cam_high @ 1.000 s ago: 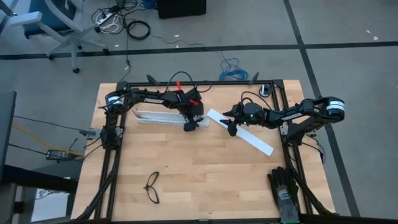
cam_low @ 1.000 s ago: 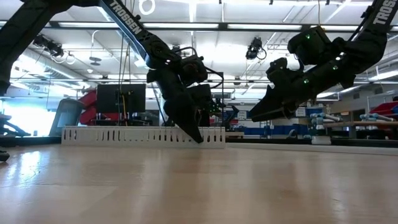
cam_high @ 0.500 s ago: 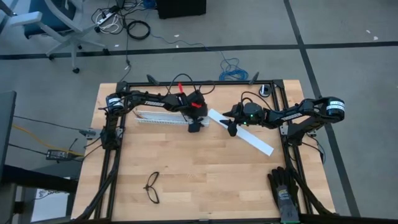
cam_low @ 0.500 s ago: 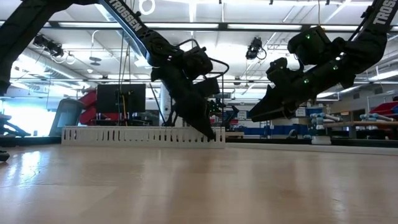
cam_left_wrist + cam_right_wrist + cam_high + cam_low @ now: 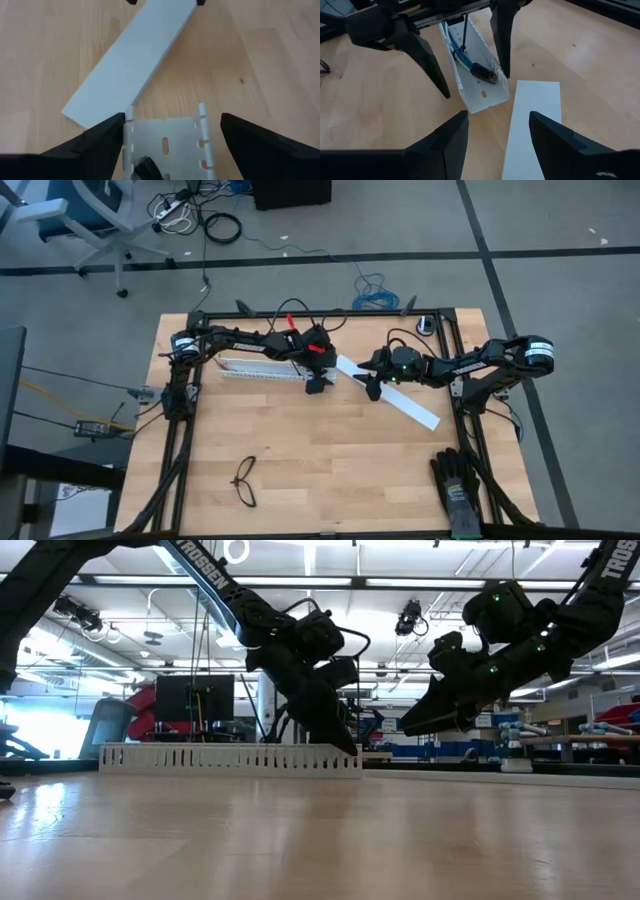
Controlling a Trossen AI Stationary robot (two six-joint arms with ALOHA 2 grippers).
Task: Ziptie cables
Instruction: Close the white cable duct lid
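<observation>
A white slotted cable duct (image 5: 258,368) lies on the table, with the cables (image 5: 465,57) inside it, their dark end (image 5: 483,73) near the duct's open end (image 5: 487,97). A thin dark strip, the ziptie (image 5: 464,32), rises out of the duct above the cables. My left gripper (image 5: 316,385) is open and slants down over that open end, one finger on each side of the duct (image 5: 165,145). My right gripper (image 5: 498,114) is open and hangs above the far end of a wide flat white strip (image 5: 530,125).
The white strip (image 5: 390,395) runs slanting from the duct's end toward the table's right edge. Black-framed glasses (image 5: 245,480) lie at the near left, and black gloves (image 5: 455,480) at the near right corner. Bare wood lies between them.
My left gripper has moved along the duct toward the table's right edge, as far as the duct's open end. It has tipped up a little, so its fingertips stand slightly higher. The duct and the white strip have stayed in place.
</observation>
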